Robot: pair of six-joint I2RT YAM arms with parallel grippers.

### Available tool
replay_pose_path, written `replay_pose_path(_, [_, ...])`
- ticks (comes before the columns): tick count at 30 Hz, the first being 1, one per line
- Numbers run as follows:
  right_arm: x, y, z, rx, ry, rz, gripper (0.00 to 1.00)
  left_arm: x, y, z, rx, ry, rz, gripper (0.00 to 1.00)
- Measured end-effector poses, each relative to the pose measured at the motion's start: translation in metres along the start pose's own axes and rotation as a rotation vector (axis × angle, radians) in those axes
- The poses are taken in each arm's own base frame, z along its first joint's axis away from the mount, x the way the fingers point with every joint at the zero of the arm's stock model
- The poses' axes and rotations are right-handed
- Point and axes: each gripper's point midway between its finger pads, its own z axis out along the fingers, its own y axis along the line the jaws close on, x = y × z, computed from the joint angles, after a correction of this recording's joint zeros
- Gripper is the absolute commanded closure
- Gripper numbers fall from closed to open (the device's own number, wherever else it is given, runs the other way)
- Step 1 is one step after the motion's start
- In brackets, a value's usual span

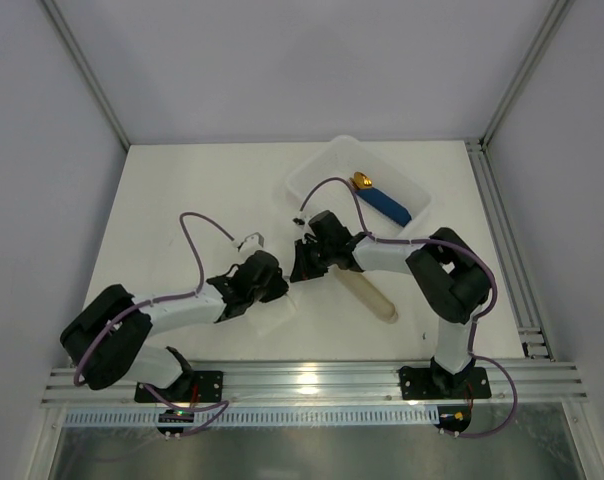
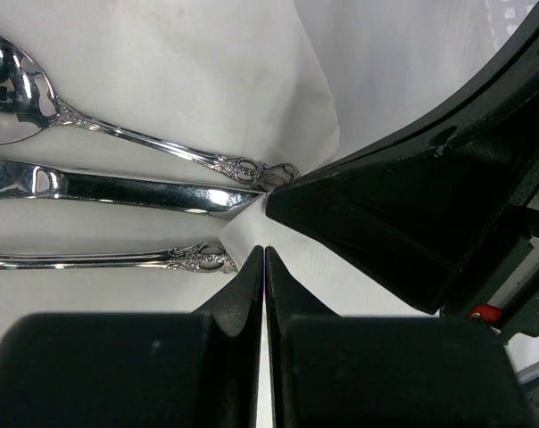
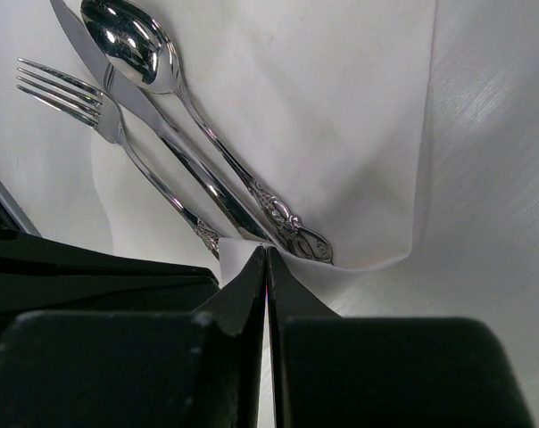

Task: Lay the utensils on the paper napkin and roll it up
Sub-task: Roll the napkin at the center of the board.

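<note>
Presently, blue-handled gold-tipped piece (image 1: 382,203) inside white tray (image 1: 322,168); utensils (image 3: 162,134) on paper napkin (image 3: 323,107).

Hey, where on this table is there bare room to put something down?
Bare table lies far left, between the left wall and the tray. Crowded at the middle: left gripper, right gripper, napkin, utensils, beige sleeve.

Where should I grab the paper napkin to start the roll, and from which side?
I'd pinch the paper napkin at its edge by the handle ends of the utensils, coming from the handle side. That edge already curls up there; elsewhere it lies flat.
</note>
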Motion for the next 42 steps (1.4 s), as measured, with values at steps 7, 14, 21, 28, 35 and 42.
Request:
replay_pose_path(7, [-0.001, 0.0, 0.0, 0.0, -0.002, 0.002, 0.96, 0.003, 0.007, 0.011, -0.024, 0.014, -0.003, 1.0])
replay_pose_path(14, [-0.003, 0.001, 0.0, 0.004, 0.005, 0.005, 0.96, 0.004, 0.013, 0.018, -0.044, 0.018, -0.011, 1.0])
replay_pose_path(21, [-0.006, -0.006, -0.003, 0.059, 0.011, -0.017, 0.96, 0.003, 0.013, 0.019, -0.043, 0.016, -0.014, 1.0])
replay_pose_path(28, [-0.008, -0.017, -0.012, 0.134, 0.008, -0.055, 0.96, 0.002, 0.013, 0.019, -0.042, 0.015, -0.015, 1.0])
replay_pose_path(35, [-0.01, -0.022, -0.013, 0.15, 0.005, -0.068, 0.96, 0.003, 0.013, 0.019, -0.042, 0.015, -0.015, 1.0])
replay_pose_path(42, [-0.012, -0.027, -0.014, 0.168, -0.004, -0.062, 0.96, 0.003, 0.014, 0.019, -0.044, 0.016, -0.015, 1.0])
